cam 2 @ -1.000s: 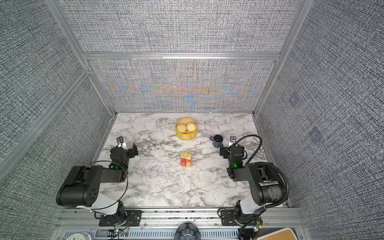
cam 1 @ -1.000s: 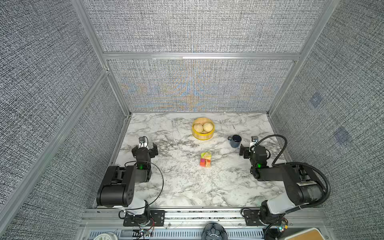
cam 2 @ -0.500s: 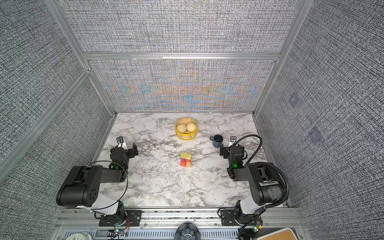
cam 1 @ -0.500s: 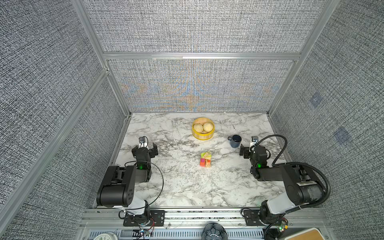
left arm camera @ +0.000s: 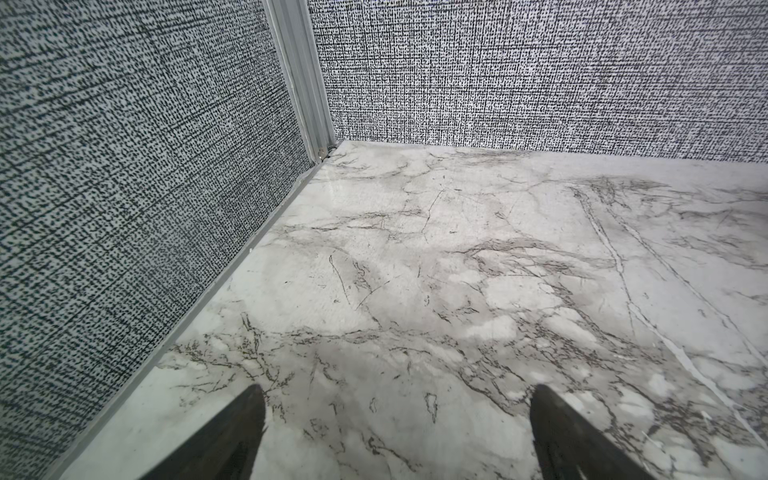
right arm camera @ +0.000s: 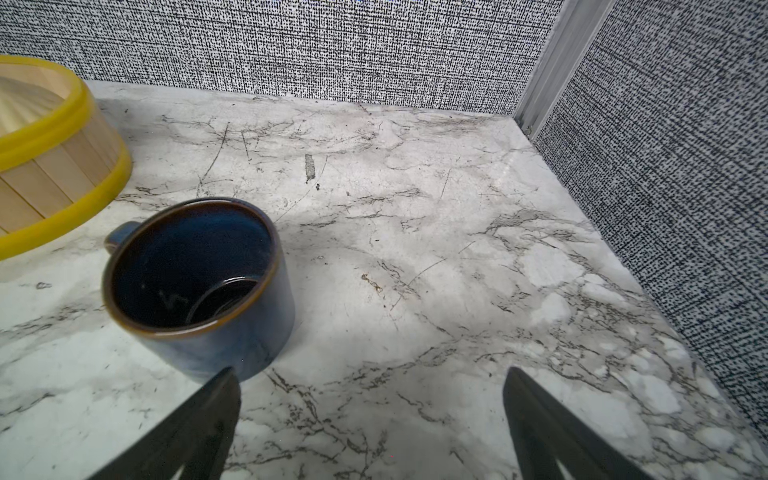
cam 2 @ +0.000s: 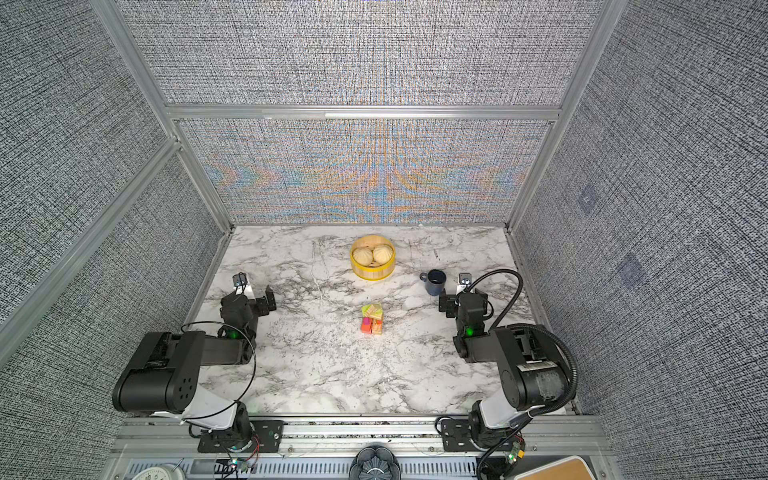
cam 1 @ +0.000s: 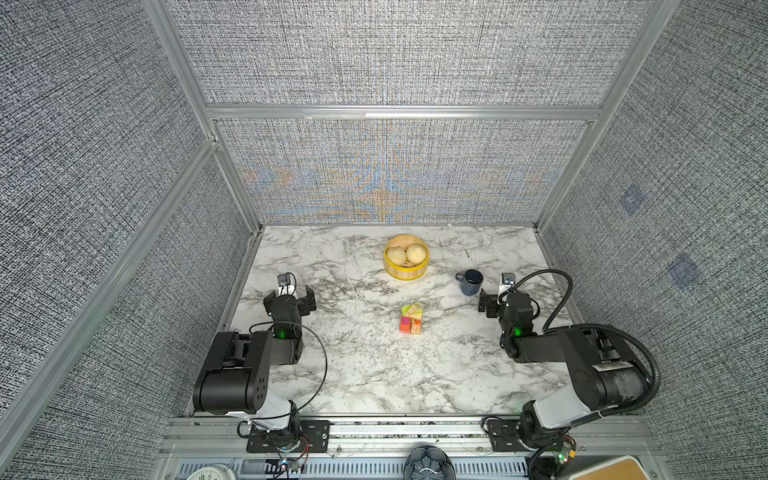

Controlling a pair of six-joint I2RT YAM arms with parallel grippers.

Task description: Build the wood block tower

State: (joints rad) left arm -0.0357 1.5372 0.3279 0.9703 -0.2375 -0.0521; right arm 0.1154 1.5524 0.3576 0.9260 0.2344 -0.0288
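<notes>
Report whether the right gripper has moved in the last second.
No. In a top view the right gripper holds its place beside the blue mug.

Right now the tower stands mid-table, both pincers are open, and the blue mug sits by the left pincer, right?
No: the blue mug sits by the open right pincer, per the right wrist view. The tower stands mid-table; the left pincer is open too.

Grey woven walls (cam 1: 395,54) enclose marble tabletop (cam 1: 374,365).

tower (cam 1: 411,319) mid-table (cam 1: 365,374), basket (cam 1: 406,257) behind
</notes>
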